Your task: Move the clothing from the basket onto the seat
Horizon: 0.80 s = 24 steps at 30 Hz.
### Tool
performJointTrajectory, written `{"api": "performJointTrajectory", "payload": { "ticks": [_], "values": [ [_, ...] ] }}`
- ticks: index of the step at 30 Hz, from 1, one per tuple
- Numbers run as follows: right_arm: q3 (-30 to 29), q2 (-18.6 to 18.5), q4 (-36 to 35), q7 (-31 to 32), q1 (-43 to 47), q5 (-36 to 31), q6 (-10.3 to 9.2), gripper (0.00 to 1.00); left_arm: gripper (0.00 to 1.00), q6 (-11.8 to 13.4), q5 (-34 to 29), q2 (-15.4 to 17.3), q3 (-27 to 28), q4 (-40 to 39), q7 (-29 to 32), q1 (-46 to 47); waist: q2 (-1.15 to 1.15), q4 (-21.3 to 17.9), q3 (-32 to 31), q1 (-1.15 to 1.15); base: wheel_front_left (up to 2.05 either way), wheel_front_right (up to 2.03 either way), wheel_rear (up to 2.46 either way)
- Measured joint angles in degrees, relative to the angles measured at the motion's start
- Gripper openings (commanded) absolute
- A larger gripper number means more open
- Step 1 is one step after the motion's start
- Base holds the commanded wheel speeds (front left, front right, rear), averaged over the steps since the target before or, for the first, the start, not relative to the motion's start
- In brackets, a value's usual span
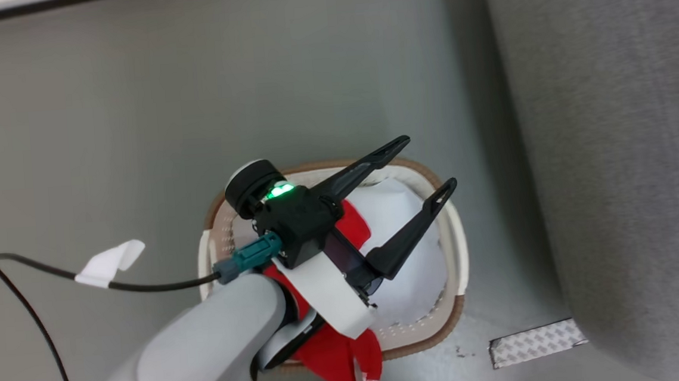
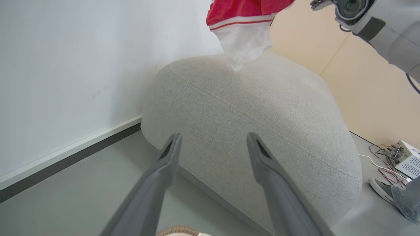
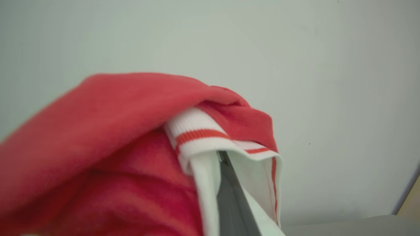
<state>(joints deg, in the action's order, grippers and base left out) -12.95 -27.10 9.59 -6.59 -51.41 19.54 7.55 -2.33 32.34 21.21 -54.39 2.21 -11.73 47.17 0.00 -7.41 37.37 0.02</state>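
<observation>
The clothing, soft red knit with ribbed white trim, hangs from my right gripper, clenched on its hem, near the rounded grey woven seat. So thin a pinch could slip and drop it short. More red cloth lies in the perforated basket beneath my left gripper, spread and empty.

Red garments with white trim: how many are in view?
2. One red garment hangs from the shut right gripper, by the light-grey woven sofa; another red garment lies in the white perforated plastic basket under the open left gripper. More may hide beneath.
</observation>
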Motion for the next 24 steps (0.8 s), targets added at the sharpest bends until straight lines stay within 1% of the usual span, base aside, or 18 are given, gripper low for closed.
{"api": "performJointTrajectory", "payload": {
  "ticks": [4, 8, 11, 16, 18, 19, 23, 24],
  "values": [
    [-3.4, -3.4, 2.6, 1.7, -1.2, -0.9, 0.0, 0.0, 1.0, -0.2, -0.1, -0.3, 0.0, 0.1, -0.4, 0.6, 0.0, 2.1, 2.4, 0.0, 0.0, 0.0, 0.0],
    [-5.2, -5.5, 7.0, 3.0, -1.3, -1.1, 0.0, 0.0, 1.0, -0.3, -0.1, -0.3, 0.0, 0.5, -0.5, 0.9, 0.0, 3.4, 4.2, 0.0, 0.0, 0.0, 0.0],
    [-6.1, -6.3, 11.6, 3.8, -1.3, -1.9, 0.0, 0.0, 1.0, -0.3, -0.1, -0.3, 0.1, 0.9, -0.7, 1.1, 0.0, 4.0, 5.1, -0.01, 0.0, 0.0, 0.0],
    [-6.3, -5.3, 20.2, 7.5, -1.2, -1.8, 0.0, 0.0, 1.0, -0.3, -0.2, -0.5, 0.1, 2.1, -1.1, 1.2, 0.0, 4.8, 5.4, -0.01, 0.0, 0.0, 0.0],
    [-6.1, -5.2, 23.6, 10.2, -1.2, -1.6, 0.0, 0.24, 1.0, -0.3, -0.2, -0.6, 0.1, 2.5, -1.3, 1.2, 0.0, 4.9, 5.3, -0.01, 0.0, 0.0, 0.0],
    [-5.9, -5.2, 25.0, 11.2, -1.2, -1.6, 0.0, 0.3, 1.0, -0.3, -0.1, -0.6, 0.2, 2.7, -1.4, 1.2, 0.0, 4.9, 5.2, -0.01, 0.0, 0.0, 0.0],
    [-4.9, -5.1, 30.7, 14.9, -1.3, -1.4, 0.0, 0.4, 1.0, -0.4, 0.6, -0.8, 0.6, 3.3, -2.0, 1.0, 0.0, 4.8, 4.1, -0.01, 0.0, 0.0, 0.0],
    [-4.5, -5.1, 31.6, 15.2, -1.3, -1.2, 0.0, 0.57, 1.0, -0.5, 0.6, -0.9, 0.7, 3.5, -2.0, 0.9, 0.0, 4.8, 3.7, -0.01, 0.0, 0.0, 0.0]
  ]
}}
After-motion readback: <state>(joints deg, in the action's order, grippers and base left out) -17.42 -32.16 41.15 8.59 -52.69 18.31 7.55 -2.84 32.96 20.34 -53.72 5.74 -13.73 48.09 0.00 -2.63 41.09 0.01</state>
